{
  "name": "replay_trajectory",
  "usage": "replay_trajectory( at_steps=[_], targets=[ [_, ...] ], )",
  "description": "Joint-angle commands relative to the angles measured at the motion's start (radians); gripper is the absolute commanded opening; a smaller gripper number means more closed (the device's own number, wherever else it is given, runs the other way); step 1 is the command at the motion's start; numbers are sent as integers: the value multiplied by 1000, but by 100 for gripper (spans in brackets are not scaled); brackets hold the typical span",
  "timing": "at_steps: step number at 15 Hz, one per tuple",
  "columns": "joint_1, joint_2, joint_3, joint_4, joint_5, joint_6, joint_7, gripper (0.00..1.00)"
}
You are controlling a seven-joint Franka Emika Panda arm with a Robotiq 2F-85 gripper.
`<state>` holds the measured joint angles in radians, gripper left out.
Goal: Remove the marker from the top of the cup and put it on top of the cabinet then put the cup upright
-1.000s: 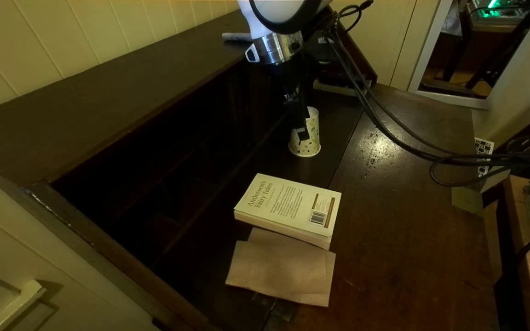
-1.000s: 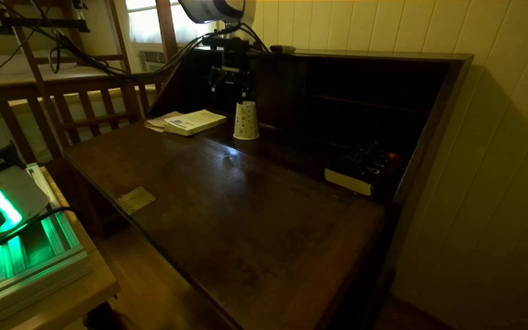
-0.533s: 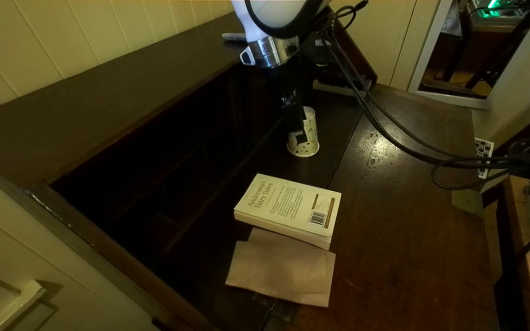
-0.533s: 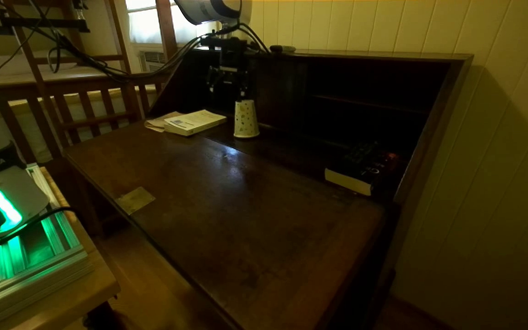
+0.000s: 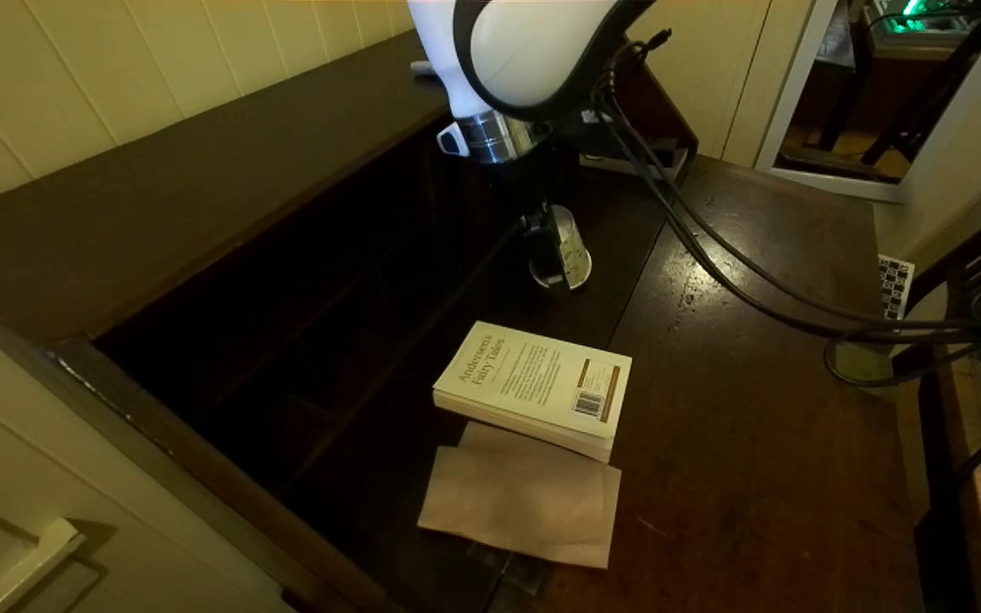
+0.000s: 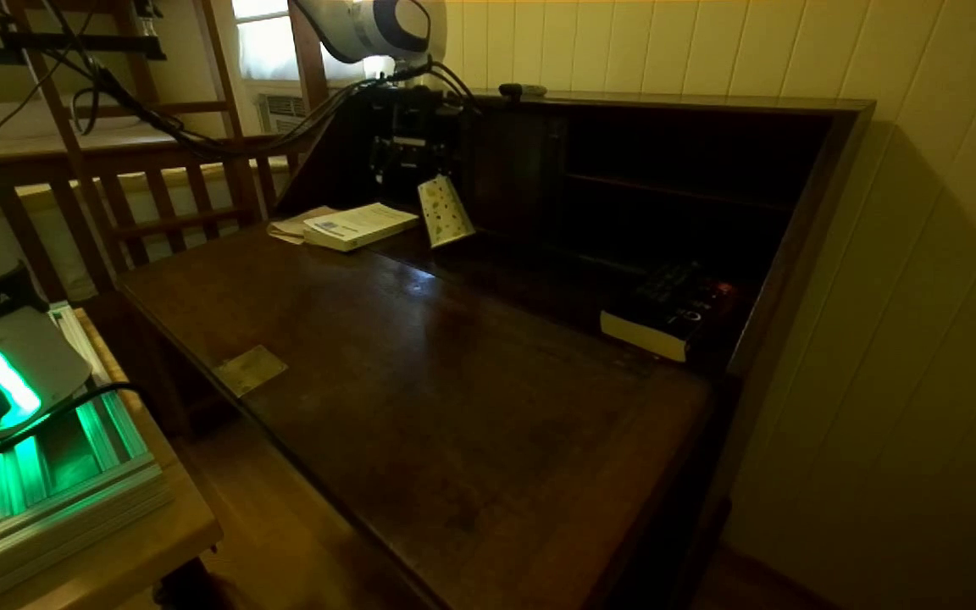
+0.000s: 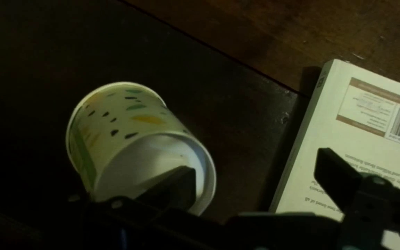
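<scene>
A: Pincer (image 7: 255,161) state?
B: Spread wide, nothing pinched. In the wrist view one finger (image 7: 175,187) overlapped the base of the cup (image 7: 130,132).
A: Why there?
B: Cup was upside down, leaning toward the white book (image 7: 366,139), low rim edge apparently on the table (image 6: 420,364). My read: finger was set at the base to topple it, ahead of standing it upright. Contact couldn't be confirmed.
A: Further off?
B: In an exterior view the marker (image 6: 524,90) lay whole atop the cabinet (image 6: 708,102). Probably parked per task; only the cup was left.
A: Any view gaps?
B: Wrist had the recessed base and finger spread, no marker. In an exterior view the arm (image 5: 524,60) cut off part of the marker.
</scene>
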<state>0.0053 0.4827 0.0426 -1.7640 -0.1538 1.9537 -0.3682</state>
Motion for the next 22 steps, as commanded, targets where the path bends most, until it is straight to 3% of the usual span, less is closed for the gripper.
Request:
replay_trajectory(
  at_steps=[1, 13, 18, 22],
  targets=[
    [10, -27, 21, -64, -33, 46, -28, 100],
    [63, -64, 68, -71, -41, -11, -40, 100],
    [68, -102, 40, -111, -113, -1, -5, 100],
    [57, -158, -6, -182, -168, 32, 103, 100]
  ],
)
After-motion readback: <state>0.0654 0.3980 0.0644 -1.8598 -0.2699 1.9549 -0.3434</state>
